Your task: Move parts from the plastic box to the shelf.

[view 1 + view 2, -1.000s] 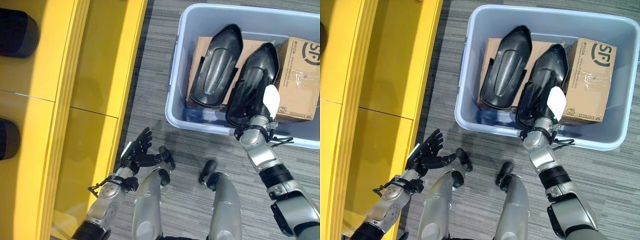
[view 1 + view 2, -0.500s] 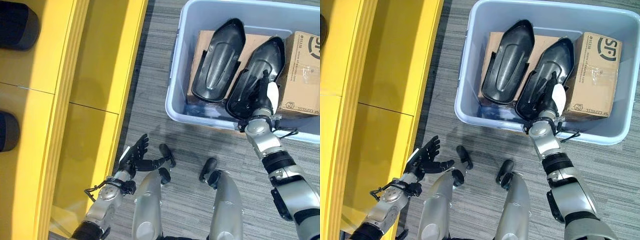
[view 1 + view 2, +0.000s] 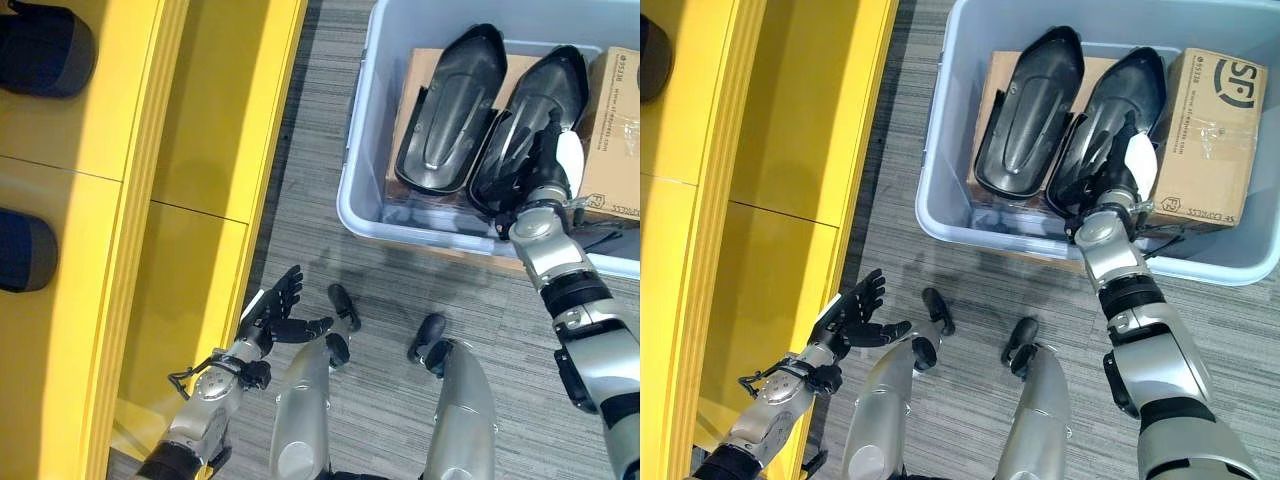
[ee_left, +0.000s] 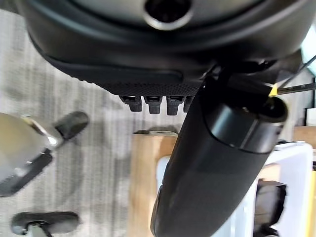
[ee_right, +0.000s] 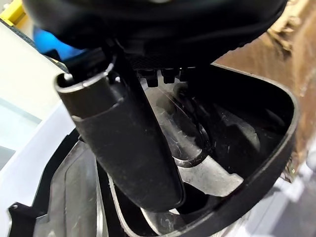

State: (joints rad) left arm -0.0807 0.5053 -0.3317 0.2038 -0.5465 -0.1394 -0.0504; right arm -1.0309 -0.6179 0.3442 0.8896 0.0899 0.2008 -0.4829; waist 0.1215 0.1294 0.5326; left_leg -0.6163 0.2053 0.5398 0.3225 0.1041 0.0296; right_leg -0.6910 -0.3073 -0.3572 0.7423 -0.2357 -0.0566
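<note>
Near you, left hand (image 3: 272,312) hangs spread and idle by the shelf (image 3: 180,150); farther right, right hand (image 3: 1118,172) is spread open over the right part (image 3: 1102,122) in the box (image 3: 940,190), which may slip or snag the left part (image 3: 1028,112) and carton (image 3: 1205,130) crowding it.

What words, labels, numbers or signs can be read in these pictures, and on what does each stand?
On the cardboard box: a large round brand mark in black, left unquoted here.
Along its lower edge: small print, too small to read.
On the black parts, the plastic box and the yellow shelf: no print that I can see.
</note>
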